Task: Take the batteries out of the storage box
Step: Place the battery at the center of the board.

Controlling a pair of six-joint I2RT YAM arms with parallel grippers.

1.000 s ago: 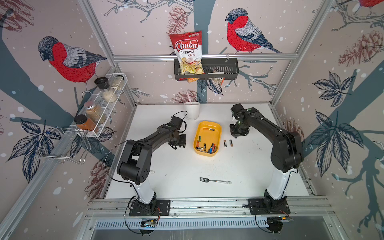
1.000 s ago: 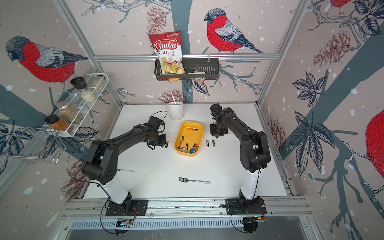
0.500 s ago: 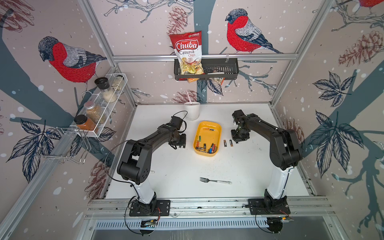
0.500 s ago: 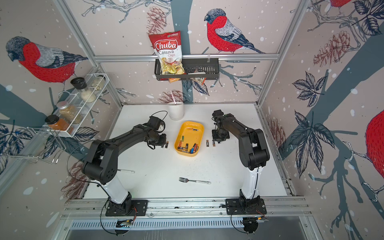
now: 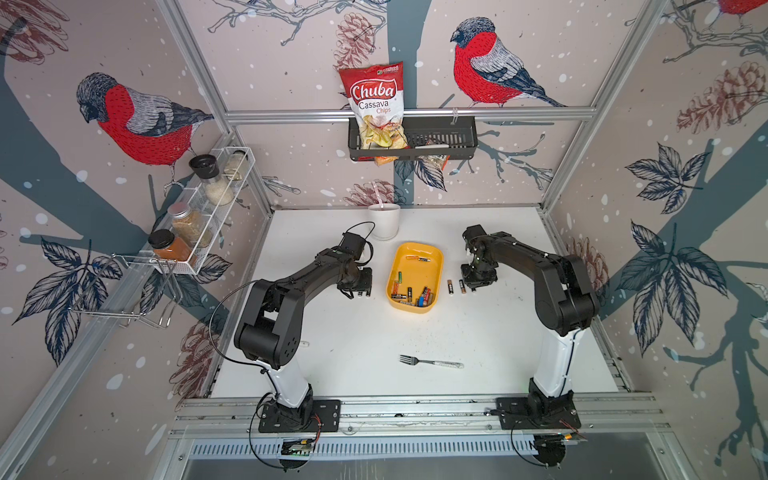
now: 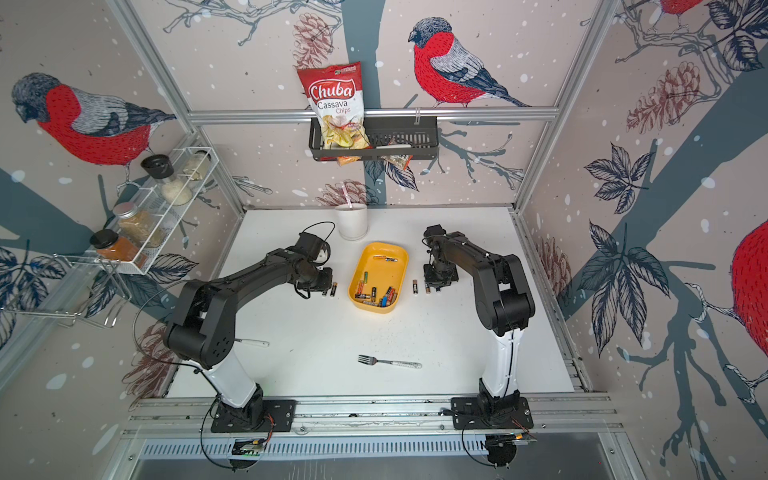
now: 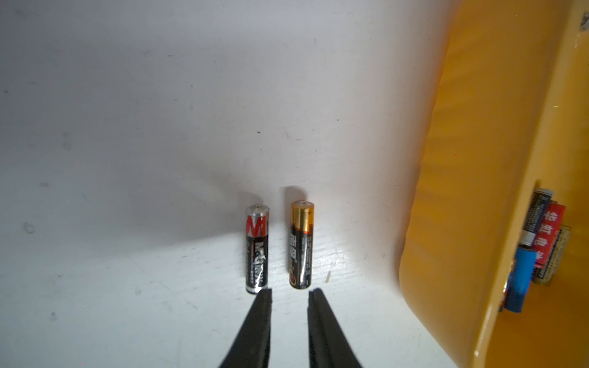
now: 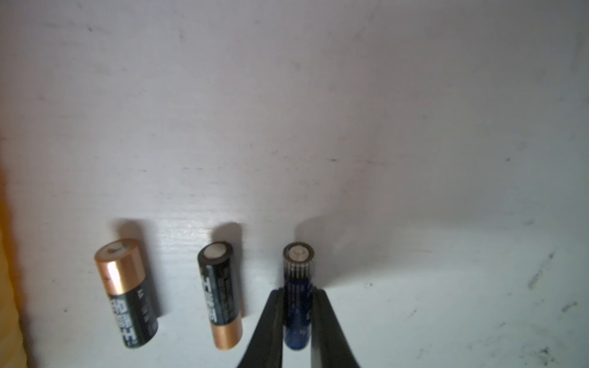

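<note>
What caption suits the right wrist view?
Right hand shut on a blue battery beside two copper-and-black batteries on the white table.

Bright top views; dim, soft wrist views

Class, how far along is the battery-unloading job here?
Done: a left pair and a right pair of batteries lie on the table. In hand: the right gripper clamps a blue battery; the left gripper is open, empty. Remaining: loose batteries in the yellow box.
</note>
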